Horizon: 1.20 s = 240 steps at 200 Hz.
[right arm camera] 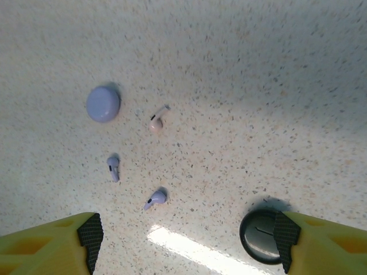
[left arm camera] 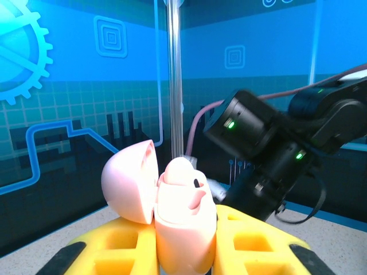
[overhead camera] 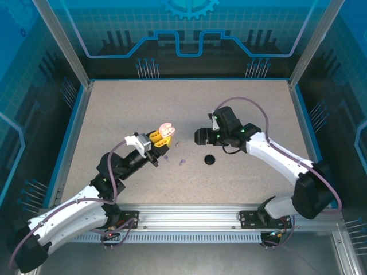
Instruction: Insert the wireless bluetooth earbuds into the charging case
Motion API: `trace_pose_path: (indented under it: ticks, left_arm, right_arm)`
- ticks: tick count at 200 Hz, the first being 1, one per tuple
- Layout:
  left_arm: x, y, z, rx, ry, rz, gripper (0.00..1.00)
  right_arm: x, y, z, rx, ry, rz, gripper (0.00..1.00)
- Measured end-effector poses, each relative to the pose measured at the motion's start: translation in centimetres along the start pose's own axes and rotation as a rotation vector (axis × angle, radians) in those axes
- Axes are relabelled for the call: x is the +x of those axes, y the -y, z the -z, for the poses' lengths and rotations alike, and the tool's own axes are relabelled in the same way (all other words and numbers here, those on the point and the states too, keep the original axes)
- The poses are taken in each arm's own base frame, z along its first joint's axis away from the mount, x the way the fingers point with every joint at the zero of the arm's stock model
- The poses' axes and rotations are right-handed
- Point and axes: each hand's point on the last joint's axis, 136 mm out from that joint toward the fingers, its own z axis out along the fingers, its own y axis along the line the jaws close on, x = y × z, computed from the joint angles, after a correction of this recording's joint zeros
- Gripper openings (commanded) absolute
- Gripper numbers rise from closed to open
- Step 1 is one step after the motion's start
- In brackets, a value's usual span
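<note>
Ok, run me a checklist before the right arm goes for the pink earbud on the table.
1. Grip of left tool on pink case: ok.
2. The lid open: ok.
3. The seated pink earbud in the case: ok.
4. The right tool open, empty: ok.
5. The loose pink earbud apart from the lilac earbuds: ok.
6. A free slot in the case: cannot tell.

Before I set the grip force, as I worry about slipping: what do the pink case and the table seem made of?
Pink case: likely smooth moulded plastic with a satin finish, going by its soft highlights and seamless rounded shell. Table: somewhat glossy, pale beige with fine dark speckles, perhaps stone-look laminate or composite; the look leaves it open.
</note>
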Motion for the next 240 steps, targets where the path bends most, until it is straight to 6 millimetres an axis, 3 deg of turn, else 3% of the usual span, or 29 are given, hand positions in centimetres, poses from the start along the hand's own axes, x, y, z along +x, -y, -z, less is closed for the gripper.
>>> trace_pose_path:
  ticks: [105,148,197,240]
  left_arm:
    - [-0.9,0.1,0.8,-0.001,-0.02,0.04,0.07]
    - [-1.1,0.2,1.2,-0.001,-0.024,0.049,0.07]
    - [-0.9,0.2,1.3,-0.001,-0.037,0.054,0.07]
    - [-0.8,0.2,1.3,-0.001,-0.037,0.054,0.07]
  right_arm:
    - [-0.3,-5.8,-10.5,-0.002,-0.145,0.113,0.76]
    - [0.3,-6.3,-14.4,0.034,-0.195,0.136,0.67]
    - [0.3,-5.3,-16.6,0.103,-0.223,0.163,0.63]
    - [-0.3,-5.6,-17.2,0.11,-0.227,0.225,0.63]
